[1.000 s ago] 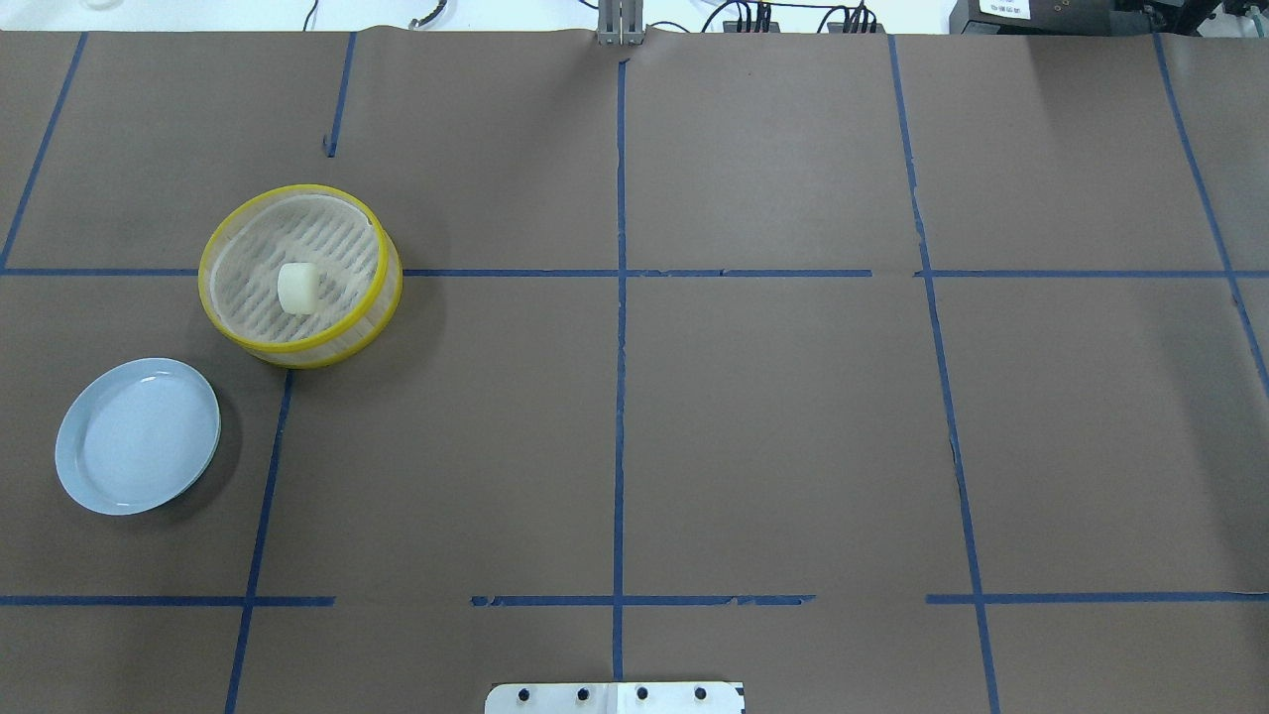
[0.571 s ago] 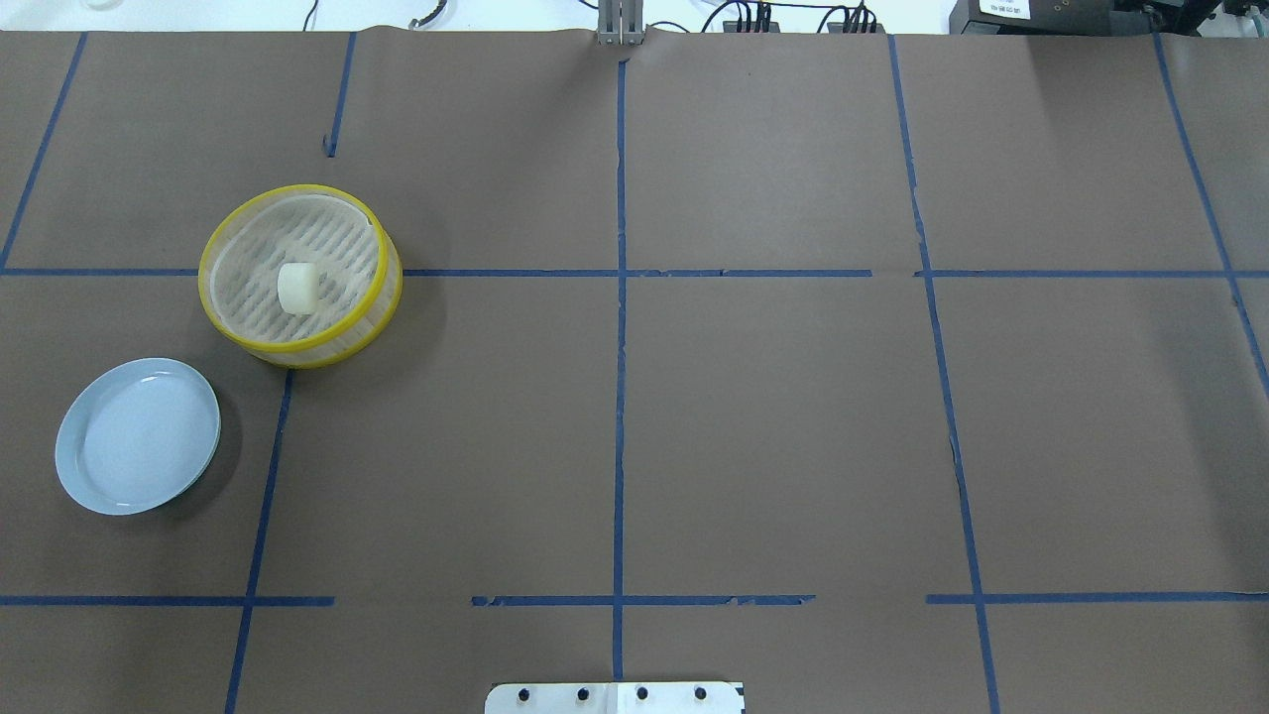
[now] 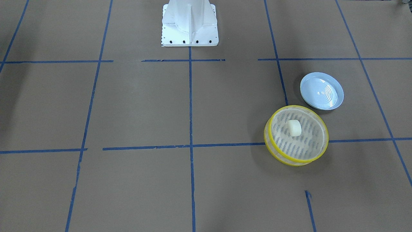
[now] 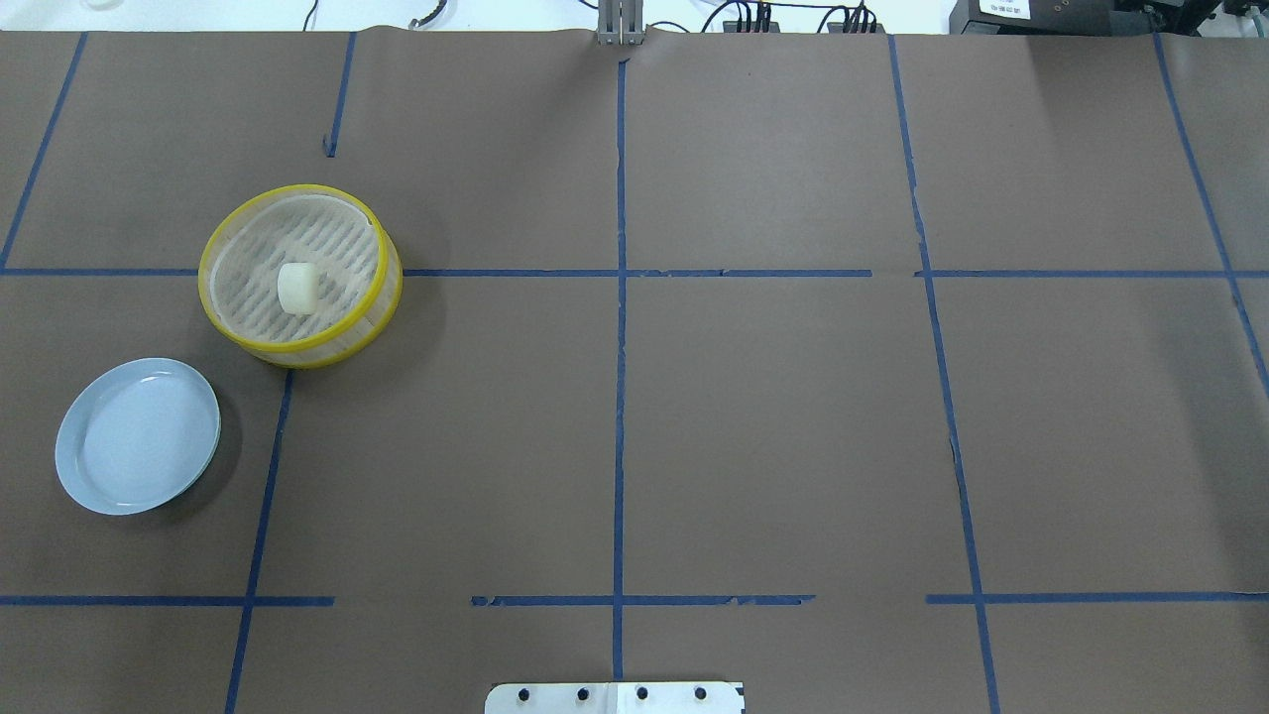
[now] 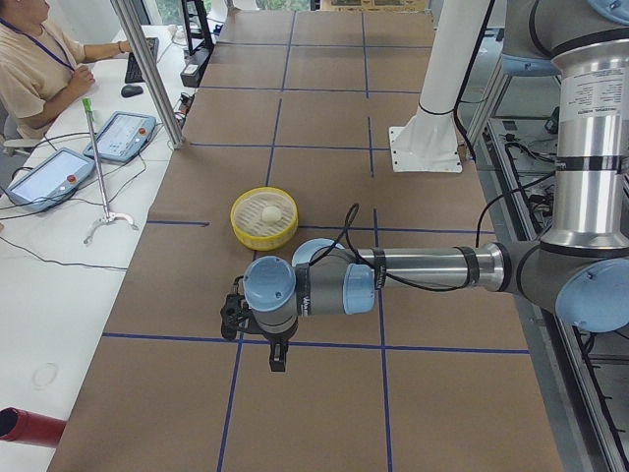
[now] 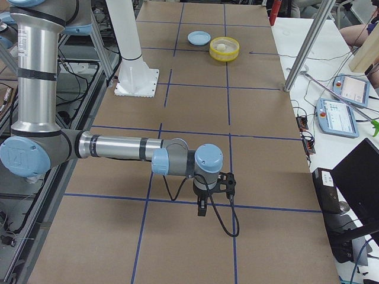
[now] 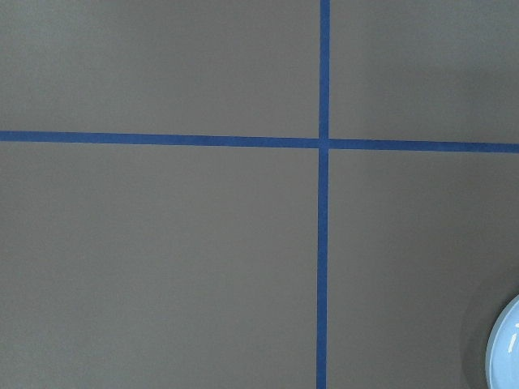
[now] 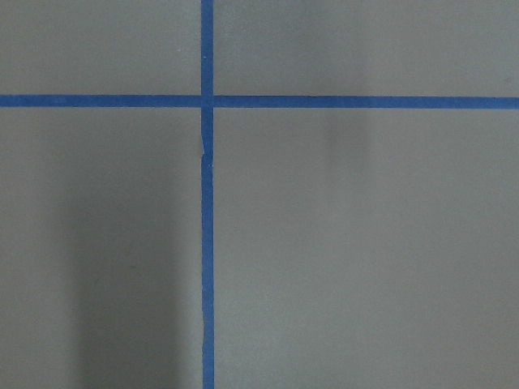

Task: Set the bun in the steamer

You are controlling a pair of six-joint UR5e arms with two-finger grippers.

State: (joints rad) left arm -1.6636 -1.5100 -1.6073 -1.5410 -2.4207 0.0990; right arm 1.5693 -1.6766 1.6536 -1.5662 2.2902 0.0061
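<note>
The cream-white bun [image 4: 297,288] lies on the slatted floor of the yellow-rimmed steamer [image 4: 327,347], at the table's left in the overhead view. In the front-facing view the bun [image 3: 294,127] sits inside the steamer [image 3: 296,162] at the right. Neither gripper shows in the overhead or front-facing views. My left gripper [image 5: 277,359] shows only in the exterior left view, pointing down over the table, well away from the steamer [image 5: 263,234]. My right gripper [image 6: 201,207] shows only in the exterior right view, far from the steamer [image 6: 225,55]. I cannot tell whether either is open or shut.
A pale blue plate [image 4: 137,436] lies empty beside the steamer, nearer the robot; its edge shows in the left wrist view [image 7: 507,348]. The white robot base [image 3: 189,25] stands at the middle of the table's edge. Operators' tablets [image 5: 118,136] lie on a side table.
</note>
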